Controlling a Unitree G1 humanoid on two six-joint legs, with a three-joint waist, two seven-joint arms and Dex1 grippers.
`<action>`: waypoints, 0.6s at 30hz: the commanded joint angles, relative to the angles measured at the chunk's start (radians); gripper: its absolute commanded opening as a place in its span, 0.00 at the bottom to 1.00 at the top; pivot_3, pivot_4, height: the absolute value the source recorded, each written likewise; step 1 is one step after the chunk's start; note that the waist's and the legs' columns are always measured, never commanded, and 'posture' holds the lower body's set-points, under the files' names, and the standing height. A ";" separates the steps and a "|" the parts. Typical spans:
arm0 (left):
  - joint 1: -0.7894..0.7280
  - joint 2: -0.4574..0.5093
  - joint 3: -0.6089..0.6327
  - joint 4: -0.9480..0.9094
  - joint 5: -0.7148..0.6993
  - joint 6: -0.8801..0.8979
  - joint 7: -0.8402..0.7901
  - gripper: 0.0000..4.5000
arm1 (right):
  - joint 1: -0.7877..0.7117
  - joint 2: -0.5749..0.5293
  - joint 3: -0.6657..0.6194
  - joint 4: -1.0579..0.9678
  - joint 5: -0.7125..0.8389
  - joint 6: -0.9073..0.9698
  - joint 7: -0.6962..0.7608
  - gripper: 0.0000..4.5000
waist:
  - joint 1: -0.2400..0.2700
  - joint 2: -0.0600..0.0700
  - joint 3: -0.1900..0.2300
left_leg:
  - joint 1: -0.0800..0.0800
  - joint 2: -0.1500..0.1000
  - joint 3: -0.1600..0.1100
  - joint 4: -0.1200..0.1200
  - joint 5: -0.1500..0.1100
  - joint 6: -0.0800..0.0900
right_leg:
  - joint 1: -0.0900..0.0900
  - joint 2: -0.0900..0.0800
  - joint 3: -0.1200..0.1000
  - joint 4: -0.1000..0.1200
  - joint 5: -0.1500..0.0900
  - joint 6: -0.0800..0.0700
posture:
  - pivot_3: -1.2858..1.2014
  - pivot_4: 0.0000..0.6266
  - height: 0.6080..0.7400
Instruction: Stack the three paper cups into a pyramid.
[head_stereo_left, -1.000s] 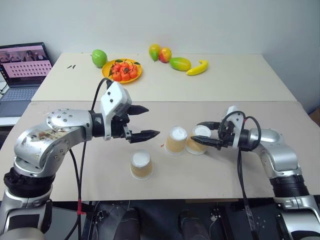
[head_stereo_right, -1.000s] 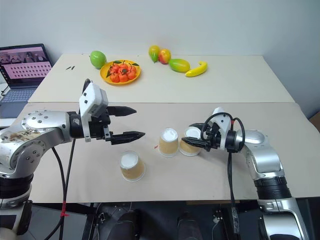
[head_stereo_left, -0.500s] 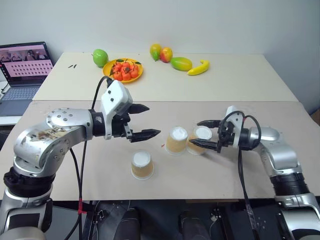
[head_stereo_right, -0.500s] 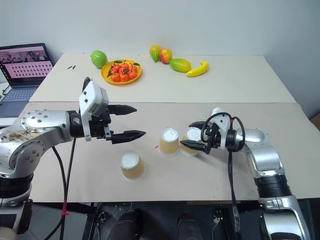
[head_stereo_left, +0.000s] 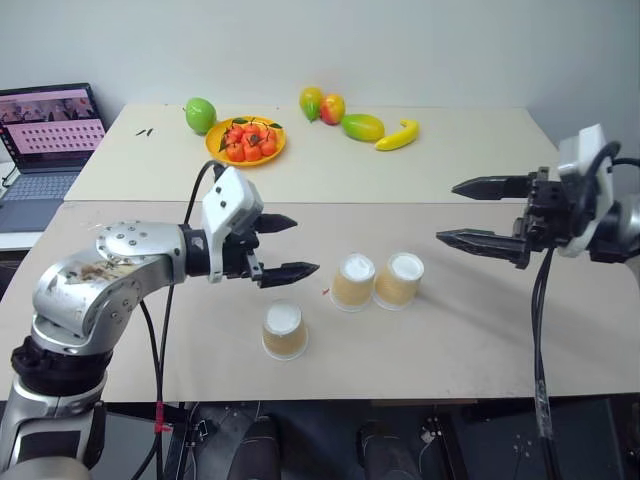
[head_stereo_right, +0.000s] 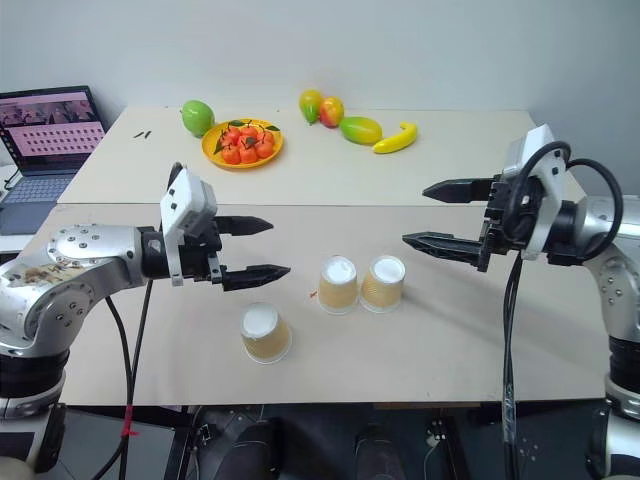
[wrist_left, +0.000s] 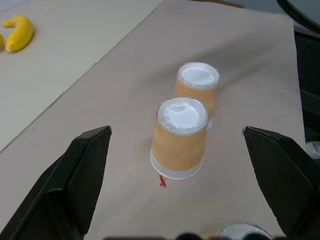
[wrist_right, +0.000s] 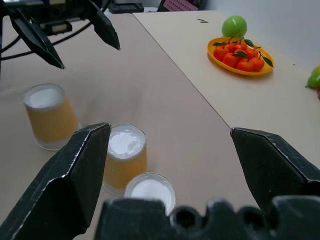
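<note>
Left eye view, right claw (head_stereo_left: 462, 212) wide, empty

Pale wall (head_stereo_left: 420, 40), two beige tables (head_stereo_left: 450, 160)

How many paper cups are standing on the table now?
3. Two paper cups stand upside down side by side mid-table, the left one and the right one; the third stands apart, nearer the robot, to their left. None seems hidden.

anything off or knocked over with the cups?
Nothing stands out. All three paper cups stand upside down on the table: two side by side, the third apart nearer the robot. None tipped or crushed.
</note>
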 joint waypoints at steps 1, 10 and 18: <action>0.058 0.043 0.098 -0.076 -0.032 0.003 0.004 1.00 | -0.008 -0.022 -0.042 -0.048 0.088 0.063 0.005 0.99 | -0.003 0.000 0.000 | 0.000 0.000 0.000 0.000 0.000 0.000 | 0.000 0.000 0.000 0.000 0.000 0.000 | 0.52 0.24 0.94; 0.404 0.034 0.332 -0.263 -0.042 -0.043 0.080 1.00 | -0.117 0.021 -0.008 -0.004 0.245 0.152 0.044 0.99 | 0.000 0.000 0.000 | 0.000 0.001 0.000 0.000 0.000 0.000 | 0.000 0.000 0.000 0.000 0.000 -0.001 | 0.52 0.24 0.94; 0.691 -0.058 0.292 -0.276 0.099 -0.221 0.104 1.00 | -0.118 0.037 0.078 -0.012 0.212 0.138 0.077 0.99 | 0.012 -0.001 0.001 | 0.000 0.001 0.001 0.001 0.000 0.000 | -0.001 0.000 0.000 -0.001 0.000 -0.001 | 0.52 0.24 0.94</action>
